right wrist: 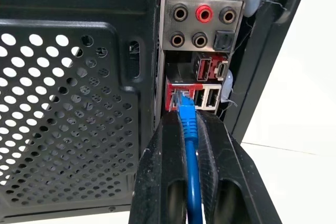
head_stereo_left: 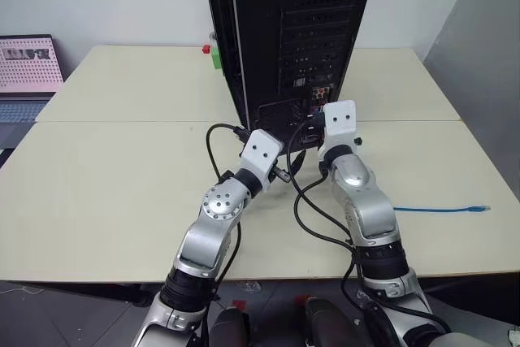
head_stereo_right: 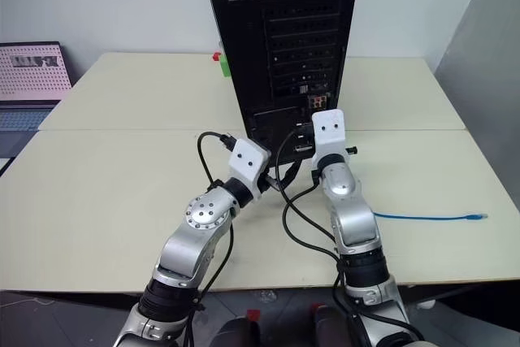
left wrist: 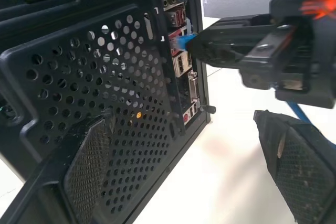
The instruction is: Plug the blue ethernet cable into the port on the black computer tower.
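- Right claw: clenched on the blue ethernet cable just behind its plug, tip at the port of the black computer tower.
- Cable: light, limp; grip the stiff boot. Far end lies near the desk's right edge.
- Left claw: released, empty.

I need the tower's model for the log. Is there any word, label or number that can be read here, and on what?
Embossed lettering along the tower's top edge in the right wrist view: upside down and cut off, unreadable.
Laptop screen: pink page, print too small to read.
No brand or model is legible.
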Controlling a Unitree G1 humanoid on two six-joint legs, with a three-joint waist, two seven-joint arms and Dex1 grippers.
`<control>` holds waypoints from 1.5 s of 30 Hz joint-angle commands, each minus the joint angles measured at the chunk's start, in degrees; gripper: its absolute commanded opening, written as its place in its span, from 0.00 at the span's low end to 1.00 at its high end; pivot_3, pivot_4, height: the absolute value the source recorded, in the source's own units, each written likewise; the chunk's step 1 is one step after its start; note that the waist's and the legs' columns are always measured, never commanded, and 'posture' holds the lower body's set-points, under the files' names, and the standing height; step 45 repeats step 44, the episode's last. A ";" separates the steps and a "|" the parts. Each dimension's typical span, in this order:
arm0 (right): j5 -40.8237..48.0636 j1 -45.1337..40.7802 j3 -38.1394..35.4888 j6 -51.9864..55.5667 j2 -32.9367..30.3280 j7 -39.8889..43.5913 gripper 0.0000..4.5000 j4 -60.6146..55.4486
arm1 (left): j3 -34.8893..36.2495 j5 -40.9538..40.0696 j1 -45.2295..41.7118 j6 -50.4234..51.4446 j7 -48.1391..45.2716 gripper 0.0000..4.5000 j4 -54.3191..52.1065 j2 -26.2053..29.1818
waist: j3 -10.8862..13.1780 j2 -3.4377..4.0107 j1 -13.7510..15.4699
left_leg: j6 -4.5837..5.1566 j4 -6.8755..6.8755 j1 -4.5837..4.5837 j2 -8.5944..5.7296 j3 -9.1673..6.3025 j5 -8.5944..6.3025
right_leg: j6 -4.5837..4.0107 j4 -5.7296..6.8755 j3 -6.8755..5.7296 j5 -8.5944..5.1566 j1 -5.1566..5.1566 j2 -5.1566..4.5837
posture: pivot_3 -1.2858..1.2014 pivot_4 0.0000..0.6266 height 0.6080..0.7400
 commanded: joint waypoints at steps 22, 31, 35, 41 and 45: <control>3.26 1.03 -2.32 0.31 -4.62 6.68 0.42 -4.38 | 3.42 -0.13 0.23 -0.32 0.18 0.99 -1.89 1.99 | 0.00 0.00 0.00 | 0.01 -0.05 0.08 -0.02 0.18 -0.01 | 0.02 -0.04 0.70 -0.01 -0.02 0.04 | 0.52 0.24 1.00; 14.78 7.33 -7.25 5.11 -16.15 23.29 0.83 -18.83 | 8.43 -5.46 -0.66 7.60 -7.69 0.99 -6.12 10.52 | 0.01 -0.02 0.44 | 0.00 -0.03 -0.11 -0.06 0.17 -0.01 | 0.06 -0.04 0.64 0.00 -0.17 0.00 | 0.52 0.24 1.00; 22.83 11.30 -11.87 5.63 -23.88 33.33 0.99 -22.60 | 13.27 -10.91 0.22 10.66 -12.74 0.99 -8.67 15.49 | 0.03 -0.04 0.46 | 0.01 -0.03 -0.10 -0.06 0.17 -0.01 | 0.29 -0.05 0.63 -0.13 -0.17 0.02 | 0.52 0.24 1.00; 29.89 13.58 -18.94 5.02 -33.01 40.73 0.99 -22.86 | 20.33 -16.03 2.93 9.55 -19.45 0.99 -8.19 23.48 | 0.03 -0.03 0.30 | 0.01 -0.03 -0.05 -0.04 0.19 -0.01 | 0.31 -0.05 0.67 -0.15 -0.16 0.04 | 0.52 0.24 1.00; 31.64 13.55 -19.39 4.39 -34.89 41.94 0.99 -22.53 | 21.28 -18.10 3.30 8.73 -21.67 0.99 -7.92 25.29 | 0.04 -0.05 0.41 | 0.01 -0.02 -0.07 -0.05 0.22 -0.02 | 0.31 -0.06 0.65 -0.15 -0.16 0.03 | 0.52 0.24 1.00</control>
